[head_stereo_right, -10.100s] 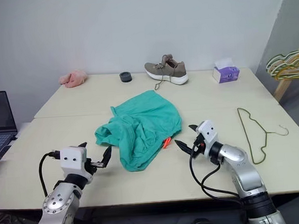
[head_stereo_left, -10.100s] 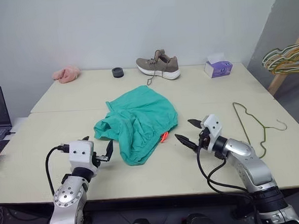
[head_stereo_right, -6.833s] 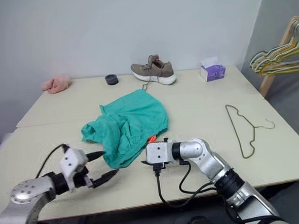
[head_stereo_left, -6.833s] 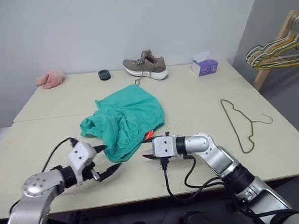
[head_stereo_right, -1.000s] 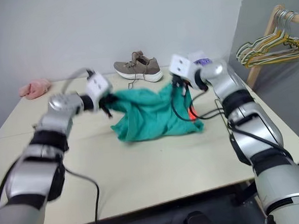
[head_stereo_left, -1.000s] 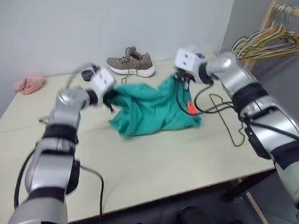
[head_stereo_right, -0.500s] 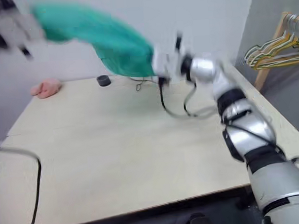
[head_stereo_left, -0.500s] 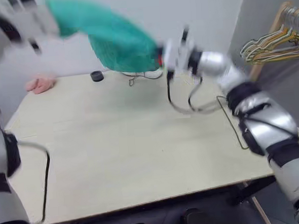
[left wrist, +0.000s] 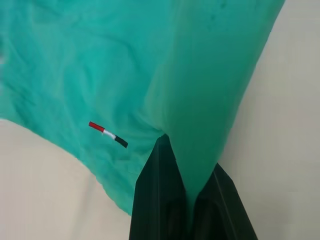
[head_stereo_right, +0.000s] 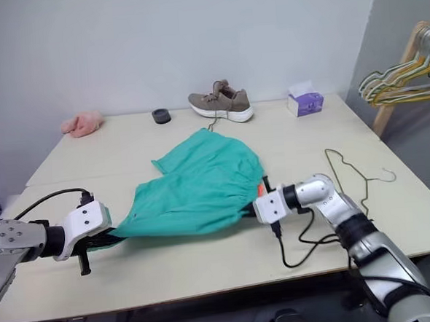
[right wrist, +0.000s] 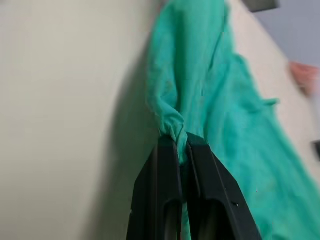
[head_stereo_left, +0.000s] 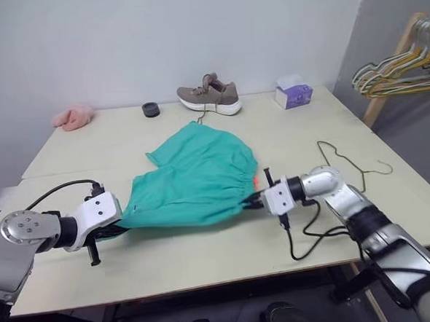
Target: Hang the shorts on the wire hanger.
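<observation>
**Op A:** I've got the shorts (head_stereo_left: pixel 194 178) spread flat on the table (head_stereo_left: pixel 206 256), teal-green, gathered waistband running up the right side, with a bit of orange showing at the right end.

**Op B:** Claw states?

**Op A:** My left gripper (left wrist: pixel 186 172) is clamped on the near leg-hem corner, my right gripper (right wrist: pixel 181 145) is pinched on the bunched right corner. Both low, at the table's near side.

**Op B:** Versus half a second ago?

**Op A:** Then the cloth was up in the air, stretched between raised arms. Now it's down and lying wide on the table, far smoother than the crumpled heap at the start.

**Op B:** Surroundings?

**Op A:** The wire hanger (head_stereo_left: pixel 350 169) lies flat just beyond my right arm, apart from the shorts. Along the far edge: a pink cloth (head_stereo_left: pixel 73 116), a small black disc (head_stereo_left: pixel 150 109), a shoe (head_stereo_left: pixel 209 95), a tissue box (head_stereo_left: pixel 293 95). Bunched hangers (head_stereo_left: pixel 399 73) hang on a wooden rack off to the right.
</observation>
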Robot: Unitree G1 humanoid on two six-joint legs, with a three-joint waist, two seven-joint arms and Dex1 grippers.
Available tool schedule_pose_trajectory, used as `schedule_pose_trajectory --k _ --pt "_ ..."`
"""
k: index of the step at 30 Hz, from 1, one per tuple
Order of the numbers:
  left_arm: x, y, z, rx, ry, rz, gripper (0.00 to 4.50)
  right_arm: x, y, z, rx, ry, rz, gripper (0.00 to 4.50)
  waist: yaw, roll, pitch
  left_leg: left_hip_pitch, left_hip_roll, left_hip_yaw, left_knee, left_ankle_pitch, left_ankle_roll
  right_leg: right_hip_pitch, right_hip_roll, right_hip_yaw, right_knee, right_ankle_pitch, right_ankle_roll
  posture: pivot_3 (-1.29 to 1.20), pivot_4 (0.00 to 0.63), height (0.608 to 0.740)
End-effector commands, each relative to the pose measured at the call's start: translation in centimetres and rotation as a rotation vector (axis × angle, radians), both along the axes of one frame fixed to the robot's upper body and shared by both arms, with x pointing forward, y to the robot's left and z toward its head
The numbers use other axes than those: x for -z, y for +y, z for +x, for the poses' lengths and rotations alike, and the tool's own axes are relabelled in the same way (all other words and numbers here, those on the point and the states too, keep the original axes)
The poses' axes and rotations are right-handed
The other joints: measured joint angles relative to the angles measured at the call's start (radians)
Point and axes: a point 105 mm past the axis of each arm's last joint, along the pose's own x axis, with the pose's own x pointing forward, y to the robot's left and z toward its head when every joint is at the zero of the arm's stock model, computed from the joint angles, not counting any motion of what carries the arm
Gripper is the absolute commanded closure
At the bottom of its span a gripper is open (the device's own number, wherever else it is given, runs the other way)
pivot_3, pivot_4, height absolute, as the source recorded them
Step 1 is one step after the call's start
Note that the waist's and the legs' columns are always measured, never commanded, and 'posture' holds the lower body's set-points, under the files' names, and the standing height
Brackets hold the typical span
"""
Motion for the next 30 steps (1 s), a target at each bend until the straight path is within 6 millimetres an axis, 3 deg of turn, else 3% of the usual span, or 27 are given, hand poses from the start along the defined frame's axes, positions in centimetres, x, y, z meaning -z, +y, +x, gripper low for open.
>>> schedule_pose_trajectory --k 1,10,11,12,19,22,24,25,30 --pt "-1.1 -1.4 -0.6 0.034 0.028 -0.038 4.45 -1.2 -0.5 -1.5 -0.014 0.056 -0.029 4.50 0.005 0.000 0.000 0.000 0.000 0.000 0.000 0.000 0.000 0.000 0.000 0.000 0.000 0.000 0.000 -0.08 0.000 0.740" --pt "0.4 -4.4 -2.7 0.083 0.126 -0.152 4.45 -0.3 -0.8 -2.4 0.050 0.177 -0.096 4.50 0.008 0.000 0.000 0.000 0.001 0.002 -0.001 -0.001 -0.001 -0.001 0.001 0.001 -0.001 0.000 0.000 -0.10 0.000 0.740" --pt "0.6 -4.6 -3.0 0.086 0.135 -0.155 4.06 -0.4 -0.8 -2.4 0.055 0.177 -0.092 3.92 0.009 0.000 0.000 -0.001 0.001 0.002 0.000 -0.001 -0.001 -0.001 0.001 0.001 -0.001 0.000 0.000 -0.10 0.000 0.740" --pt "0.8 -4.6 -3.2 0.085 0.142 -0.157 3.91 -0.6 -0.8 -2.4 0.057 0.177 -0.086 3.73 0.009 0.000 0.000 -0.001 0.001 0.002 0.000 -0.001 -0.001 -0.001 0.001 0.001 -0.001 0.000 0.000 -0.10 0.000 0.740" --pt "0.8 -4.2 -4.2 0.087 0.170 -0.166 1.72 -1.8 -1.1 -3.2 0.059 0.232 -0.064 1.21 0.011 0.000 0.000 -0.001 0.001 0.002 0.000 -0.001 -0.001 -0.001 0.001 0.001 -0.002 0.000 0.000 -0.09 0.000 0.740" --pt "0.1 -3.7 -3.8 0.057 0.134 -0.195 0.78 -2.7 -1.0 -3.3 0.083 0.277 -0.020 0.14 0.012 0.000 0.000 -0.001 0.001 0.002 0.000 -0.001 -0.001 -0.001 0.001 0.001 -0.002 0.000 0.000 -0.09 0.000 0.740" --pt "-0.6 -3.6 -3.5 0.028 0.113 -0.247 0.15 -3.6 -0.9 -3.4 0.112 0.330 0.034 0.00 0.012 0.000 0.001 -0.001 0.001 0.002 0.000 -0.001 -0.001 -0.001 0.001 0.000 -0.003 0.000 0.000 -0.09 0.000 0.740" --pt "-1.0 -3.6 -3.5 0.010 0.105 -0.284 0.04 -4.0 -0.9 -3.5 0.127 0.359 0.061 0.00 0.012 0.000 0.001 -0.001 0.001 0.002 0.000 -0.001 -0.001 -0.001 0.001 0.001 -0.003 0.000 0.000 -0.09 0.000 0.740" --pt "-3.3 -3.3 -2.9 -0.090 0.058 -0.492 0.04 -6.3 -0.9 -3.3 0.239 0.490 0.245 0.00 0.013 0.000 0.000 -0.001 0.001 0.001 0.000 -0.001 -0.001 -0.001 0.001 0.000 -0.004 0.001 0.001 -0.08 0.000 0.740"
